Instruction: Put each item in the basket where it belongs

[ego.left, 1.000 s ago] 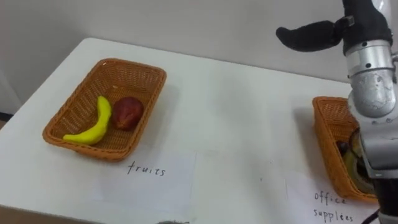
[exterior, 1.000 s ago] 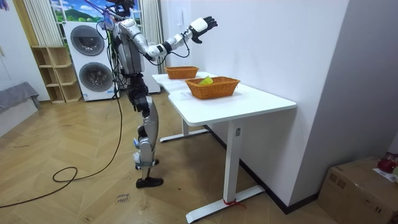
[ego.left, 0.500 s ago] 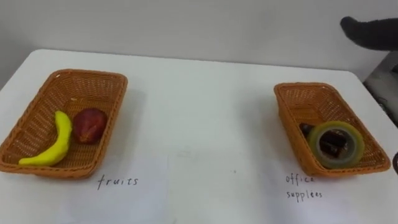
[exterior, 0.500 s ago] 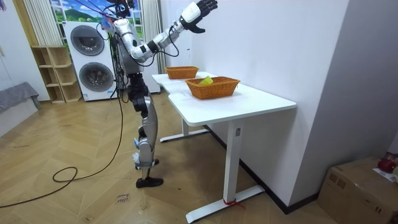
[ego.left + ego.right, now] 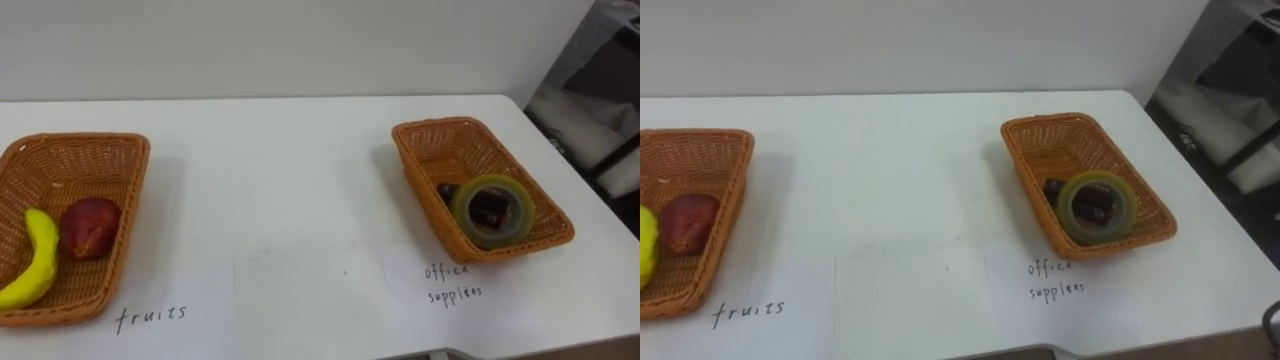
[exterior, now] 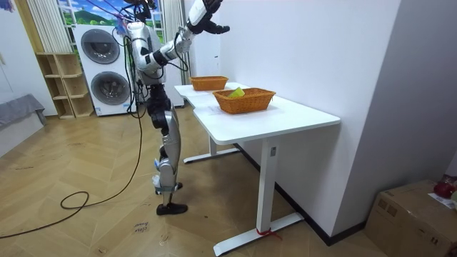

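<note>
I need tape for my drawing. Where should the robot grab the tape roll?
Probably its rim, from above: the tape roll lies almost flat in the office supplies basket, hole upward, so fingers can pinch the side away from the dark thing.

**Head cameras close over the tabletop, room camera well off its short end**

The left and right eye views sit side by side on the robot's head. They look down and forward across the white rectangular table (image 5: pixel 300 190) to its far edge and the pale wall (image 5: pixel 300 40). Both cover the same stretch of tabletop, from the brown wicker fruit basket (image 5: pixel 135 150) toward the table's left end to the brown wicker office-supplies basket (image 5: pixel 412 135) near its right edge. The right eye view shows everything further left, cutting off more of the fruit basket.

The room view stands well away, off the table's short end, and looks along its length. It takes in the whole robot standing at the long front edge, on the room view's left. With the eye views it shares the table and both baskets.
</note>
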### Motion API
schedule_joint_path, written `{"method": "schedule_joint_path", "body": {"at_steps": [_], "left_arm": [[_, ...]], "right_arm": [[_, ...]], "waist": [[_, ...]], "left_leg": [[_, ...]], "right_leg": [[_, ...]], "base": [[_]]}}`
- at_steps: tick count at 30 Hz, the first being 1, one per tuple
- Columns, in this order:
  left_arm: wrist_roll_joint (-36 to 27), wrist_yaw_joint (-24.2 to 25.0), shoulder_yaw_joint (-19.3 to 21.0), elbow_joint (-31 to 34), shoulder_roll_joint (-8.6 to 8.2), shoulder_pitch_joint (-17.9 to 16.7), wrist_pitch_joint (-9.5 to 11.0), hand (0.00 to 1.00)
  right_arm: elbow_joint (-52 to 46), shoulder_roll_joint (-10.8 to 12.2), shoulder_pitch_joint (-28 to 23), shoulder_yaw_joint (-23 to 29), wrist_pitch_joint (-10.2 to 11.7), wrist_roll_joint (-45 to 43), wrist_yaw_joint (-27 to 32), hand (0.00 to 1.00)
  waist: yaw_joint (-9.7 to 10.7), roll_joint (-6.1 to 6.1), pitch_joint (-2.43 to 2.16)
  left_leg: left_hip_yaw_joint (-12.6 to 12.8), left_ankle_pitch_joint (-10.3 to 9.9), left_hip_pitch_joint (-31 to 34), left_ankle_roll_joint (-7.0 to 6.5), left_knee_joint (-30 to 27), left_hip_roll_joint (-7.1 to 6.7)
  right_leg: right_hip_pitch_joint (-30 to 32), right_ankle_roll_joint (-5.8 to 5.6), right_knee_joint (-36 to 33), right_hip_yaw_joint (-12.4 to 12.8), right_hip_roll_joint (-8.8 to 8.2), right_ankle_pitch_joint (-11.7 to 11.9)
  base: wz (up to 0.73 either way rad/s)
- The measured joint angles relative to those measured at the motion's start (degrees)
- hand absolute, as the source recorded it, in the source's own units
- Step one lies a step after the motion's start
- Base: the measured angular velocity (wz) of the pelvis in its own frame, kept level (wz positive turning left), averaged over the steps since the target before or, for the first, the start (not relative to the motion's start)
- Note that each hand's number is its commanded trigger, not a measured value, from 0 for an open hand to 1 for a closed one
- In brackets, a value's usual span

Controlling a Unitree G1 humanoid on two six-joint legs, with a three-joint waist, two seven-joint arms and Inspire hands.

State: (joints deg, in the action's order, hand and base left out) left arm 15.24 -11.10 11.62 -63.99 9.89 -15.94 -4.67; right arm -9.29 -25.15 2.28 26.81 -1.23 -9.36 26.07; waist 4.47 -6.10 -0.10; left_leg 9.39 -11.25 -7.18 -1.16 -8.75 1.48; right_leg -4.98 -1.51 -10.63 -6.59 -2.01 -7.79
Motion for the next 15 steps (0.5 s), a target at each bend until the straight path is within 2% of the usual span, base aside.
{"method": "schedule_joint_path", "body": {"at_steps": [9, 12, 15], "left_arm": [[0.0, -1.2, 0.0, 1.3, 0.01, -0.1, -0.4, 0.0], [-0.1, -1.3, 0.7, 1.1, -0.01, -0.3, -0.3, 0.0], [-1.3, -2.0, 0.7, 1.2, -0.03, -0.9, -0.3, 0.0]], "right_arm": [[3.4, 0.5, -8.4, 2.0, -0.1, 11.5, 5.8, 0.0], [5.0, 1.7, -10.6, 2.7, 0.2, 17.9, 7.4, 0.0], [7.6, 3.9, -11.8, 3.9, 0.4, 24.6, 9.1, 0.0]], "waist": [[1.0, 0.04, -0.01], [1.2, 0.13, -0.01], [1.5, 0.36, 0.02]], "left_leg": [[0.0, -0.1, 0.4, 0.14, 0.1, -0.01], [0.5, -0.1, 0.4, 0.15, 0.1, 0.15], [0.9, -0.2, 0.3, 0.19, 0.1, 0.25]], "right_leg": [[0.4, 0.26, 0.0, 0.1, 0.18, -0.2], [0.4, 0.27, 0.1, 0.2, 0.18, -0.2], [0.5, 0.3, 0.1, 0.4, 0.23, -0.2]], "base": [[0.0], [-0.02], [-0.06]]}}
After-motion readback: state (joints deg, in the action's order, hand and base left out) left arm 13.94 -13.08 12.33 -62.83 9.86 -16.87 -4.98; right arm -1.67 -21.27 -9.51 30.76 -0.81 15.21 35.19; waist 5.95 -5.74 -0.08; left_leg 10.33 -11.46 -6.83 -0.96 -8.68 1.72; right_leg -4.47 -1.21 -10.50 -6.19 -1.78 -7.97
